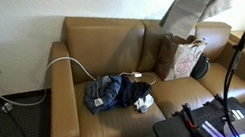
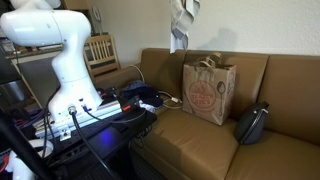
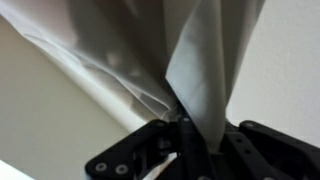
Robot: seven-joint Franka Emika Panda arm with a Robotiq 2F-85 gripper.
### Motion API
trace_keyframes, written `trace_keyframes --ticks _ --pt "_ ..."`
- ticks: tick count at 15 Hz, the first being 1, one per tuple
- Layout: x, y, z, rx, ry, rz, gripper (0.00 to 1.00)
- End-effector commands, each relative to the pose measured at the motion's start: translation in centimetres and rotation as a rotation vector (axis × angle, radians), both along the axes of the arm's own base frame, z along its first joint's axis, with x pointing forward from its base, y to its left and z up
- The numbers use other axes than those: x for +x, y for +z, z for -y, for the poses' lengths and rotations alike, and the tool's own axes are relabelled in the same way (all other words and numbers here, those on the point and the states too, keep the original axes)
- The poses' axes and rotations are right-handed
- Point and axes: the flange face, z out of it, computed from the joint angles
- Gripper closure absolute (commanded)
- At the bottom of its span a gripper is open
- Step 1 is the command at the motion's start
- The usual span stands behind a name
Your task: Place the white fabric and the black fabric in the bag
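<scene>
Only the wrist view shows the pincer (image 3: 190,128) clamped shut on the white fabric (image 3: 205,60), whose folds fill the frame. In both exterior views the fabric hangs at the top edge, above the upright paper bag (image 1: 180,56) on the tan surface (image 1: 195,91). In an exterior view, a dark heap of cloth (image 1: 113,92) lies at lower centre.

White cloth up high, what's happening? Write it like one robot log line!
gripper: shut on white fabric | fabric: hanging above brown paper bag | bag: upright on tan couch | in bag: not yet
</scene>
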Motion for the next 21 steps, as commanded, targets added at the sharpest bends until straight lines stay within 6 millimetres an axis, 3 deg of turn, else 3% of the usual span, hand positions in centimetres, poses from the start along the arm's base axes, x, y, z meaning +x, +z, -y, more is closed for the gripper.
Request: trace_keyframes --ticks 1,3,6,9,10,11,14,16,19,21 --pt "-1.4 -0.8 6.6 -0.023 -0.161 0.109 0.97" --pt "-0.4 -1.9 9.1 -0.034 -0.234 0.101 0.97" --pt "1.3 -4.4 14.0 0.124 -0.191 0.048 0.97" --pt "3.1 -2.7 16.6 0.241 -0.126 0.076 0.97" --pt "3.3 -0.8 17.2 0.241 -0.098 0.107 0.97" --pt "3.4 2.4 18.1 0.247 -0.068 0.113 0.97" --pt "3.9 7.2 18.4 0.231 0.043 0.137 0.97" --pt "4.6 9.5 18.3 0.217 0.125 0.121 0.97" --pt "5.6 10.9 18.1 0.203 0.228 0.085 0.97" --pt "6.6 9.6 17.9 0.205 0.287 0.028 0.97"
